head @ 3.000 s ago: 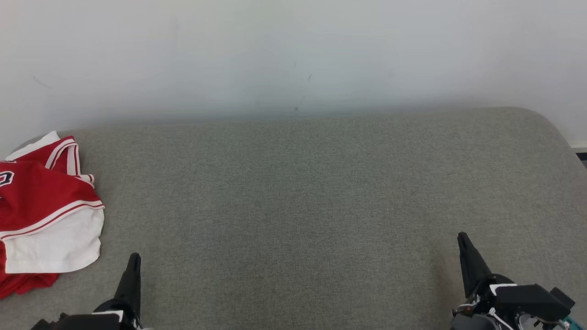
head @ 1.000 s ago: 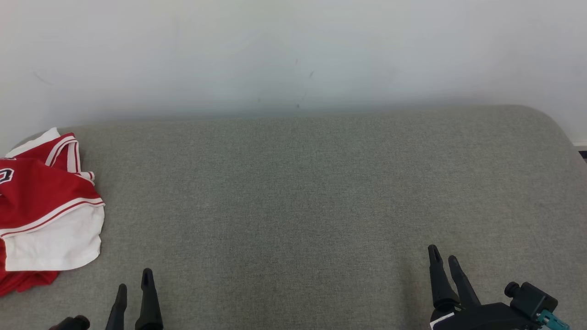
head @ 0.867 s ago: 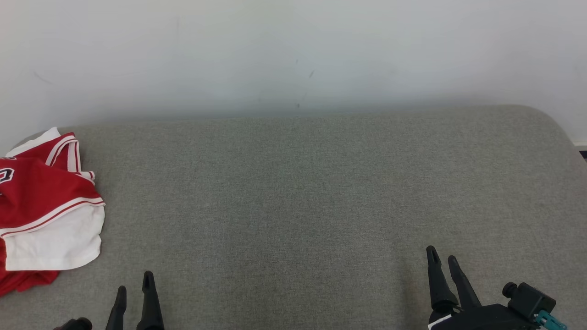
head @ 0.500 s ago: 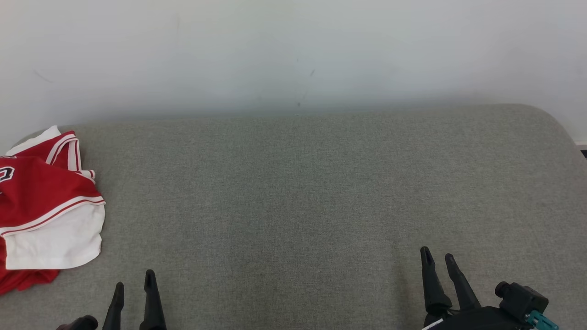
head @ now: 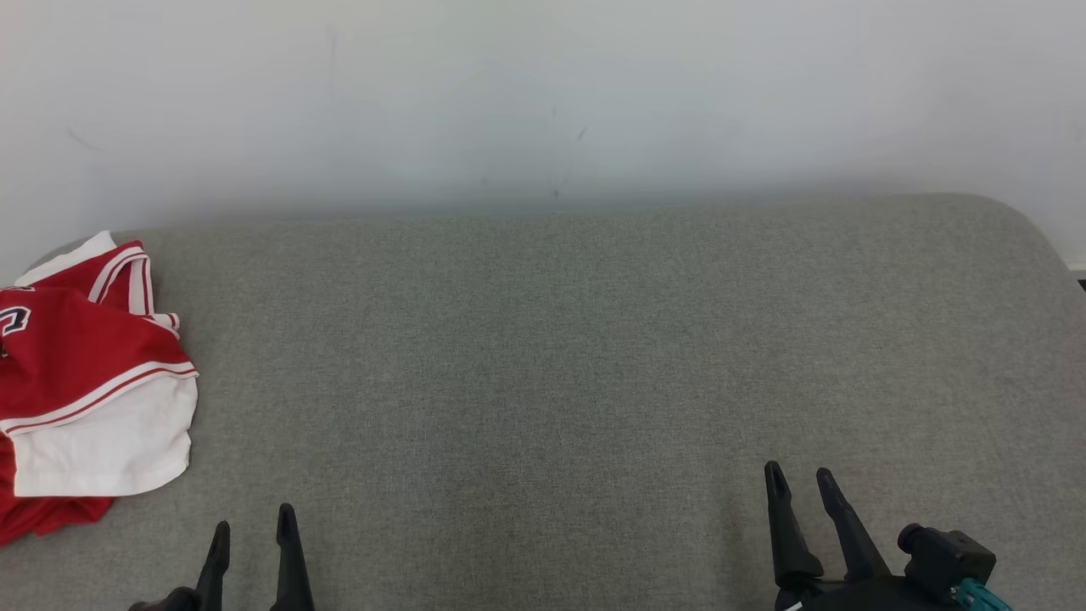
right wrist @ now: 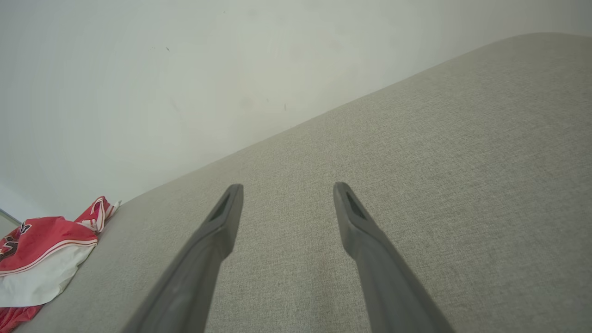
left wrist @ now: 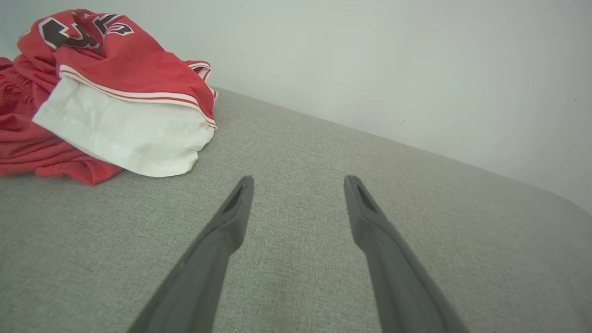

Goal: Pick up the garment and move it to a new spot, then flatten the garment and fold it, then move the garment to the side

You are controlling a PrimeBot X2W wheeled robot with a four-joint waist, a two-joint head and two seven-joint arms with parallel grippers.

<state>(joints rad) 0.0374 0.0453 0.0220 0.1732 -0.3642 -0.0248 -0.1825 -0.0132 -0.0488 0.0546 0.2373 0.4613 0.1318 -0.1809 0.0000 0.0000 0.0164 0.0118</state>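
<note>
Left gripper (left wrist: pixel 298 182) jaws spread, nothing between them, over grey cushion (left wrist: pixel 296 259). Red-white garment (left wrist: pixel 111 97) bunched upper left, apart from fingers.

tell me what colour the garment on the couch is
The garment is red with white panels and red-and-white striped trim, plus dark lettering; the left wrist view shows it best.

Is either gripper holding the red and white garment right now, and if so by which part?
Nothing is held. The left gripper and the right gripper are both open and empty. The garment lies crumpled at the robot's left, apart from both.
</note>
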